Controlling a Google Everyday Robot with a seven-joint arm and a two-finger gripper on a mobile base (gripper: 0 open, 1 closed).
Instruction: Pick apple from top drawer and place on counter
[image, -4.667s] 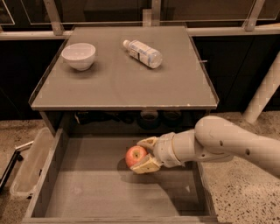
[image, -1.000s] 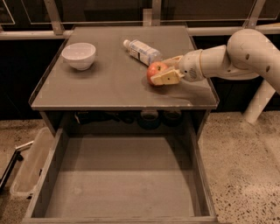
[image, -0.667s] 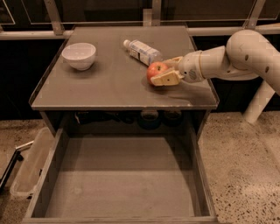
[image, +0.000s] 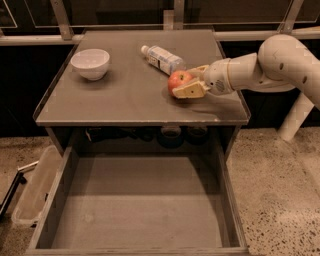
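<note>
Robot arm (image: 270, 65), white and jointed, reaches in from the right across a flat grey-brown cabinet-top bench (image: 125, 95) with a thin, worn pale edge. At its tip the gripper (image: 187, 81) sits low over the right front part of the bench, just in front of a clear plastic water bottle (image: 162, 59) lying on its side. Its tan jaws are opening around a small round red apple with yellowish patches (image: 179, 80), one above and behind the fruit, the other below and in front. The lower jaw looks to be at the bench surface; whether the apple itself touches the wood cannot be told.

Below the bench, the wide shallow grey-brown wooden top drawer (image: 135, 200) stands pulled fully out, its flat bottom bare. A few seconds ago the apple was down in that drawer, held in the same jaws. Since then it has been lifted out and carried up over the bench — and over the last second it has barely moved, only settling low beside the bottle.

So the picking half of the task appears done, and the carry too. What seems left is the end of the release: the jaws, already parting, would need to draw back without rolling the apple towards the bottle or the front edge.

A small white ceramic bowl (image: 90, 63) sits well apart at the back left of the bench. A clear plastic bin (image: 32, 187) rests on the speckled floor (image: 280, 200) to the left of the drawer.
</note>
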